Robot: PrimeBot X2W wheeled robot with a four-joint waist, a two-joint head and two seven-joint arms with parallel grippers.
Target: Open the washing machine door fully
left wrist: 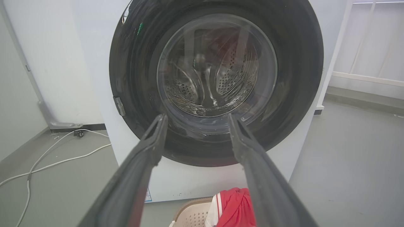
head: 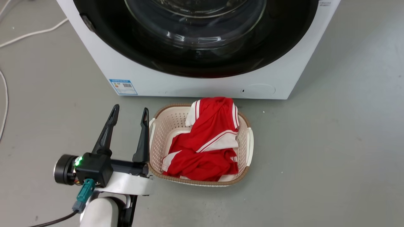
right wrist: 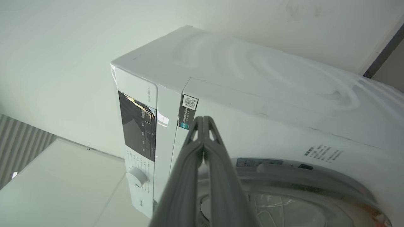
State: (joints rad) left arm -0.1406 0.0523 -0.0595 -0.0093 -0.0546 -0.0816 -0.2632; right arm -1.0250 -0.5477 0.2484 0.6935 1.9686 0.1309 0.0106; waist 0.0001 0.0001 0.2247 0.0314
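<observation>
The washing machine door [head: 126, 44] is a glossy black ring around a bulging clear glass window, and it lies flat against the white machine front. The left wrist view faces the door [left wrist: 135, 78] head-on, with the steel drum visible through the glass. My left gripper [head: 130, 109] hovers level at about door height in front of the machine, open and holding nothing; its fingers [left wrist: 197, 116] frame the door's lower part without touching it. My right gripper [right wrist: 202, 118] is shut on nothing, up beside the machine's top front near the control panel [right wrist: 139, 126].
A beige laundry basket [head: 157, 132] holding a red and white garment [head: 205, 142] stands on the grey floor right before the machine, beside my left gripper. White cables [head: 31, 33] run over the floor at the left. A small latch [left wrist: 119, 105] sits on the door's left edge.
</observation>
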